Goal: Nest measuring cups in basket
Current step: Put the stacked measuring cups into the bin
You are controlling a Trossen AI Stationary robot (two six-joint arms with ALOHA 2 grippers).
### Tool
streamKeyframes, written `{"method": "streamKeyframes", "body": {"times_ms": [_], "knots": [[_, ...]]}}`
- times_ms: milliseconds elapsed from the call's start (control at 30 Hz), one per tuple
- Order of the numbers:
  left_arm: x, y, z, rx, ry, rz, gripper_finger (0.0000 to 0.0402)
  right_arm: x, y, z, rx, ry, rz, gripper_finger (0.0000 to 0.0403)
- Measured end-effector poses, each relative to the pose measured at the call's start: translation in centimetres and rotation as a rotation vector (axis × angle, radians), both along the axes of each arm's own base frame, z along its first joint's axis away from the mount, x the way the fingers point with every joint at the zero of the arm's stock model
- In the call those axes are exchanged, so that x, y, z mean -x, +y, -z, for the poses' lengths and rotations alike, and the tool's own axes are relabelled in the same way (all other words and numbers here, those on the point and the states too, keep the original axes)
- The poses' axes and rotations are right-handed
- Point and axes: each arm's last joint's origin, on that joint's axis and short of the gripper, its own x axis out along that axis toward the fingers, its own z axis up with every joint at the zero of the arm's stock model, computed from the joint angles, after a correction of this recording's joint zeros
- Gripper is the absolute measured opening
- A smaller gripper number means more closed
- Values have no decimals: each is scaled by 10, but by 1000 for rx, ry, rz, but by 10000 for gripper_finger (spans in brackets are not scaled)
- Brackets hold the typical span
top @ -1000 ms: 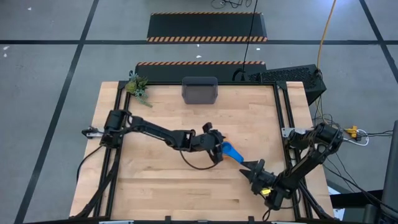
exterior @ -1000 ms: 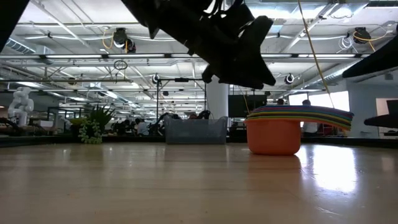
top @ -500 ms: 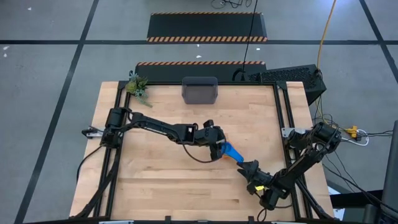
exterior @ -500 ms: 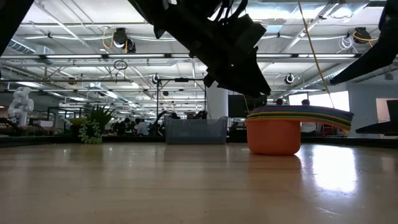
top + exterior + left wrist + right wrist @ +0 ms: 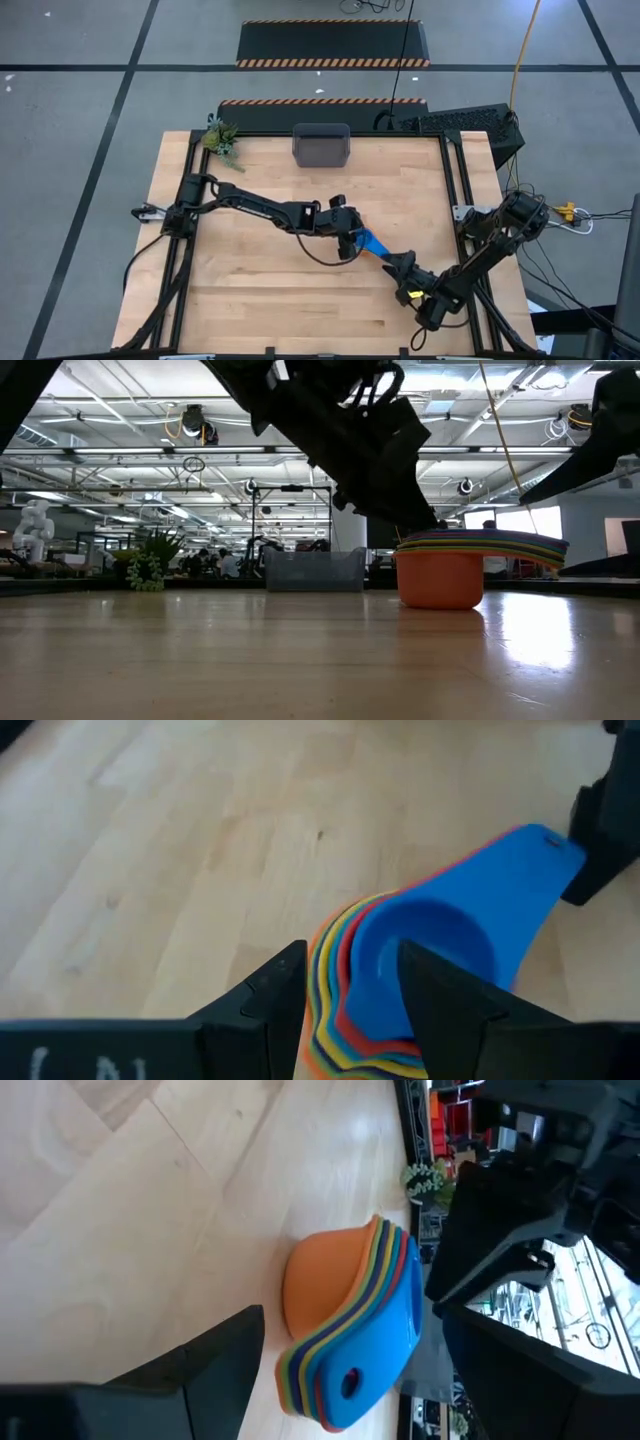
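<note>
From above, the stack of measuring cups (image 5: 371,241) sits on the wooden table (image 5: 250,300) between the two arms: the left gripper (image 5: 350,241) is over its bowl end, and the right gripper (image 5: 393,262) points at the blue handle end, not yet gripping it. The dark grey basket (image 5: 321,145) stands well apart from both sets of fingers, at the far edge of the table, with a small green plant (image 5: 222,139) near its corner. At table height, the nested cups (image 5: 452,568) rest flat on the wood, orange bowl lowest and coloured handles fanned above it; the left gripper (image 5: 405,510) hangs right over the rim, and the basket (image 5: 314,571) shows far behind. From the left wrist, the two dark fingers (image 5: 272,992) stand partly apart, one outside the blue top cup (image 5: 440,945) and one over its bowl, straddling its rim without visibly pinching it. From the right wrist, the fingers (image 5: 215,1355) are spread wide with the blue handle end of the cup stack (image 5: 350,1330) between them, not yet gripped.
</note>
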Motion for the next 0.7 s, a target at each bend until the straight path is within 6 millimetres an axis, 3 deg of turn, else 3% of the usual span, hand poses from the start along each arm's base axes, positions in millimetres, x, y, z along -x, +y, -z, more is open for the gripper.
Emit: {"method": "streamKeyframes", "body": {"times_ms": [300, 700], "knots": [[-4, 6, 13, 6, 10, -9, 159, 2, -7, 3, 4, -7, 22, 299], [-2, 6, 15, 3, 43, -8, 159, 2, -8, 3, 49, 2, 10, 299]]}}
